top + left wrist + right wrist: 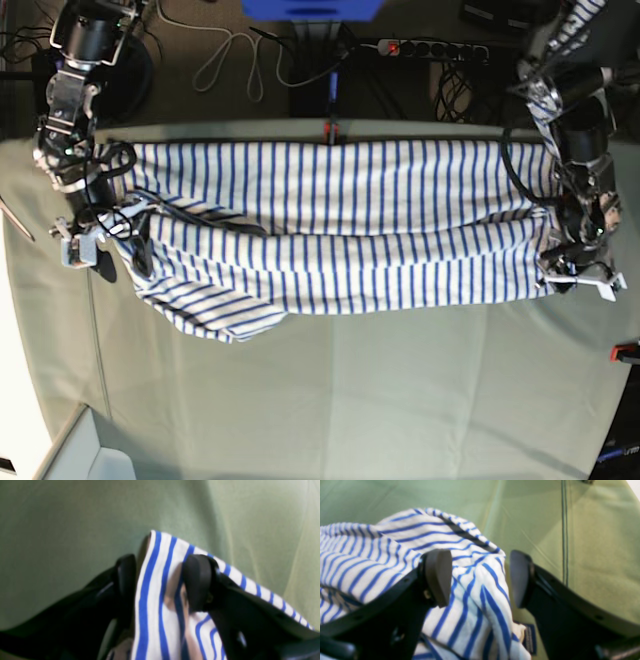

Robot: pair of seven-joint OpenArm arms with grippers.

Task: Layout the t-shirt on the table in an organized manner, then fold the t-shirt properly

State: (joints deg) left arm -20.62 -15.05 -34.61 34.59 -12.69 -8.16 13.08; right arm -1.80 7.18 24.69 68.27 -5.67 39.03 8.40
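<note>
Soft white cotton t-shirt with thin blue stripes [340,225] lies stretched sideways across far half of pale grey-green cloth-covered bench [380,400]. Floppy, light stuff, sags anywhere unsupported, so best pinch hems or corners. Left claw [160,582] part open around bunched shirt edge. Right claw [480,578] gaping wide, straddling shirt fold, arm bent low.

I see the shirt [340,230] — white, thin blue stripes — stretched sideways across the far half of the table [380,400]; its near edge is rumpled, one corner sagging toward me.
</note>
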